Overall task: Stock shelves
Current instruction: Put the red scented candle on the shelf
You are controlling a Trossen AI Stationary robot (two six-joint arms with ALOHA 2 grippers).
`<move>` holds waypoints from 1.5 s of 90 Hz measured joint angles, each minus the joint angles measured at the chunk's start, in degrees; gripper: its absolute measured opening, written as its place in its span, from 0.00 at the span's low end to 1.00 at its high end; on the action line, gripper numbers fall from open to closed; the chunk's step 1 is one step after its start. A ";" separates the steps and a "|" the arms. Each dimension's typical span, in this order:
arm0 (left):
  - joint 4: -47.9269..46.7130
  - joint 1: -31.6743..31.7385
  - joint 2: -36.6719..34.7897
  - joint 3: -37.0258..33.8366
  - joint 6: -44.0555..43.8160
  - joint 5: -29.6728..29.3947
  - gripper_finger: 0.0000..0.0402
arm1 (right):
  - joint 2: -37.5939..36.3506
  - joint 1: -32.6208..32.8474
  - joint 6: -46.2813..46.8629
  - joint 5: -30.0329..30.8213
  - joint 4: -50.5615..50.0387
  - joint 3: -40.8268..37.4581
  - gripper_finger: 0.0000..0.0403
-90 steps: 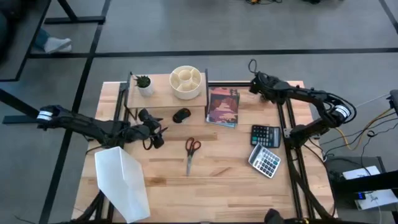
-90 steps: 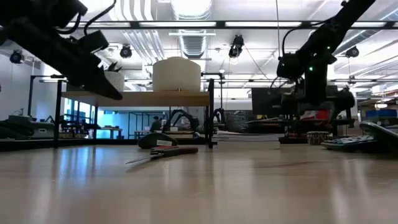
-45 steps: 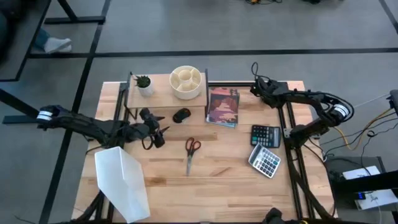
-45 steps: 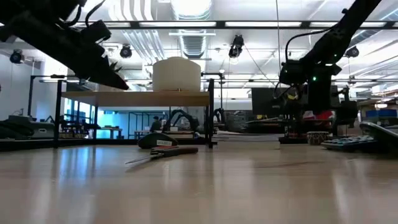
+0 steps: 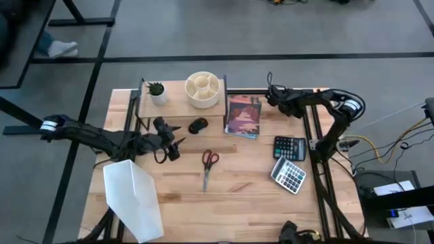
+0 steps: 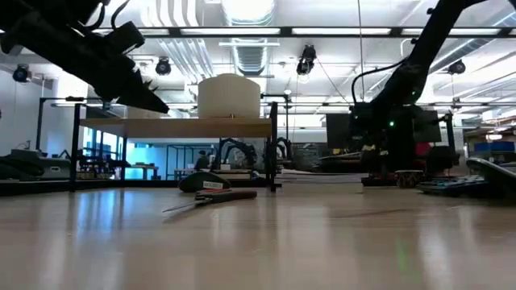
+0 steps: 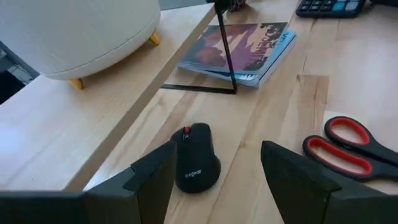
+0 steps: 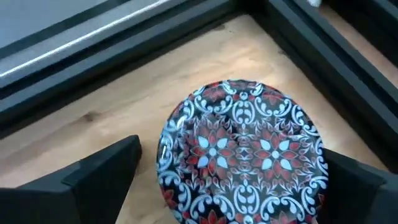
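Note:
The shelves (image 5: pixel 178 107) stand at the table's far left, a light-wood board on black legs, carrying a small potted plant (image 5: pixel 156 91) and a white divided bowl (image 5: pixel 203 89). A black computer mouse (image 7: pixel 196 160) lies on the table by the shelf's front edge. My left gripper (image 5: pixel 176 139) hovers open above the table, its fingers aimed to either side of the mouse without touching it. My right gripper (image 8: pixel 239 186) is open at the far right. Its fingers stand apart on both sides of a round red, white and black patterned disc (image 8: pixel 242 149) lying flat on the table.
A book (image 5: pixel 243 116) lies right of the shelves. Red-handled scissors (image 5: pixel 209 165) are at mid-table, and two calculators (image 5: pixel 290 146) (image 5: pixel 289 175) on the right. A white angled file holder (image 5: pixel 133 200) stands near left. Black frame rails (image 5: pixel 313 135) run along the right side.
My right gripper has moved toward the table's left edge and come down lower, its arm folding in behind it. My left gripper has risen a little above the table and stays open.

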 joint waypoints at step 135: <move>-0.47 -0.20 -5.86 -0.04 -2.61 0.01 0.55 | -24.40 22.74 -25.47 -6.36 -1.95 5.62 0.68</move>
